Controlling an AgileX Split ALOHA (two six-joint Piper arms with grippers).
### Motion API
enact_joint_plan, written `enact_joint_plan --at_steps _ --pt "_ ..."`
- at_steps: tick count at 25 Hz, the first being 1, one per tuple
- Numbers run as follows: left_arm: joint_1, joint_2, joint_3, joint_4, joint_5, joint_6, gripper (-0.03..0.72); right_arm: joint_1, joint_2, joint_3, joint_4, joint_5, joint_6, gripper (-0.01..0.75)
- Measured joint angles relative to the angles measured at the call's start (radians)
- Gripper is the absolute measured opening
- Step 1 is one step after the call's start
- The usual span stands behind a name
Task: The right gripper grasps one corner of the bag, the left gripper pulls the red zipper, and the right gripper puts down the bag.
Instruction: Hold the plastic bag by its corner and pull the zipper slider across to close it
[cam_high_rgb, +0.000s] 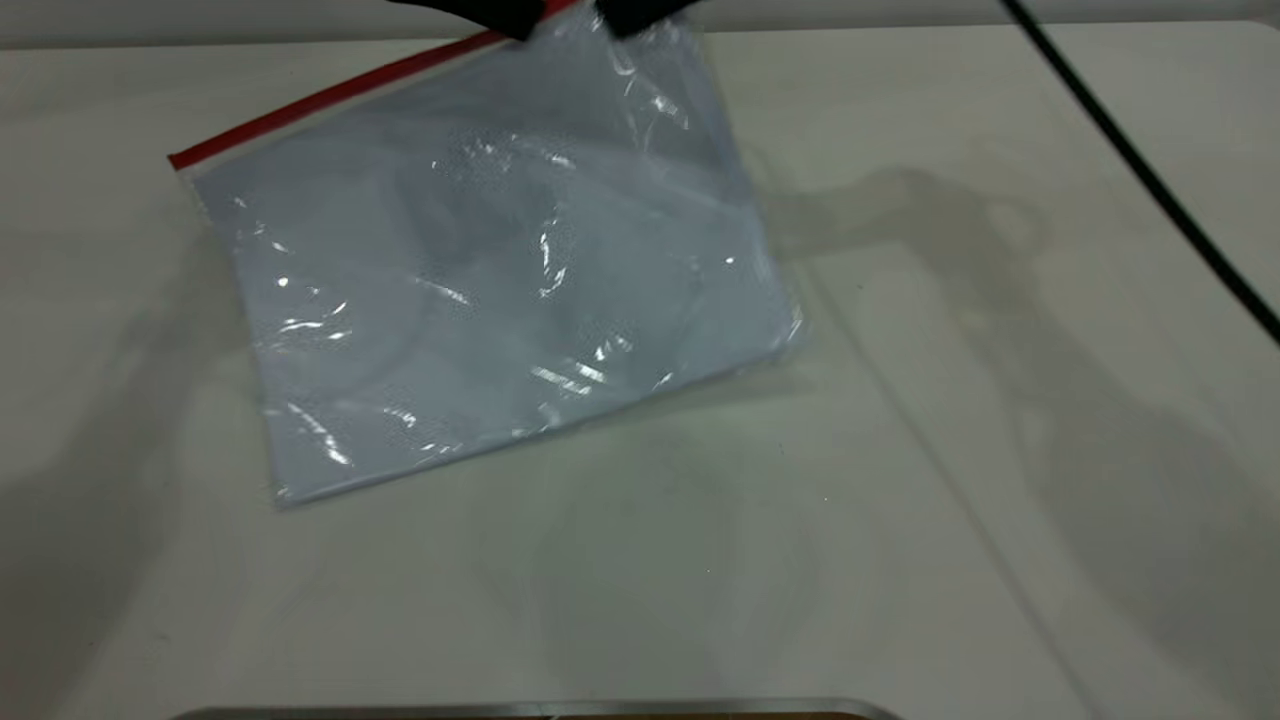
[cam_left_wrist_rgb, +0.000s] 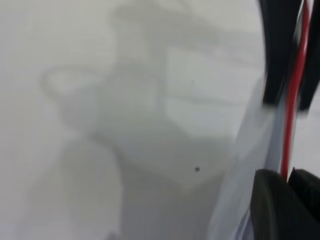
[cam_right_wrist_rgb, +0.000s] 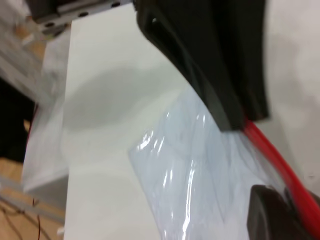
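Observation:
The bag is a clear pouch with white paper inside. It hangs tilted from its top edge, and its lower edge rests on the white table. The red zipper runs along the raised edge. My left gripper is shut on the red zipper, as the left wrist view shows. My right gripper is shut on the bag's corner just beyond it; it also shows in the right wrist view. The two grippers sit close together. The slider tab and the corner itself are hidden by the jaws.
A black cable crosses the table's right side. A metal rim lies along the near edge. In the right wrist view the table's edge drops off beside a metal frame.

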Motion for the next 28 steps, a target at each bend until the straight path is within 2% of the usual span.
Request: enact_joint_plan --at_steps 5,13,22,26,28 --pt "0.020 0.000 0.000 0.051 -0.066 -0.020 0.053 -0.052 0.000 0.000 0.035 0.002 -0.011 0.033" --pt "0.039 0.000 0.000 0.149 -0.098 -0.110 0.053 -0.098 0.000 0.000 0.041 0.007 -0.021 0.033" --pt "0.039 0.000 0.000 0.367 -0.152 -0.274 0.054 -0.192 0.000 0.000 0.067 0.011 -0.025 0.033" --pt "0.039 0.000 0.000 0.503 -0.167 -0.378 0.054 -0.219 0.000 0.000 0.071 0.011 -0.027 0.033" --pt "0.036 0.000 -0.001 0.525 -0.170 -0.427 0.055 -0.221 0.000 0.000 0.074 0.014 -0.027 0.033"
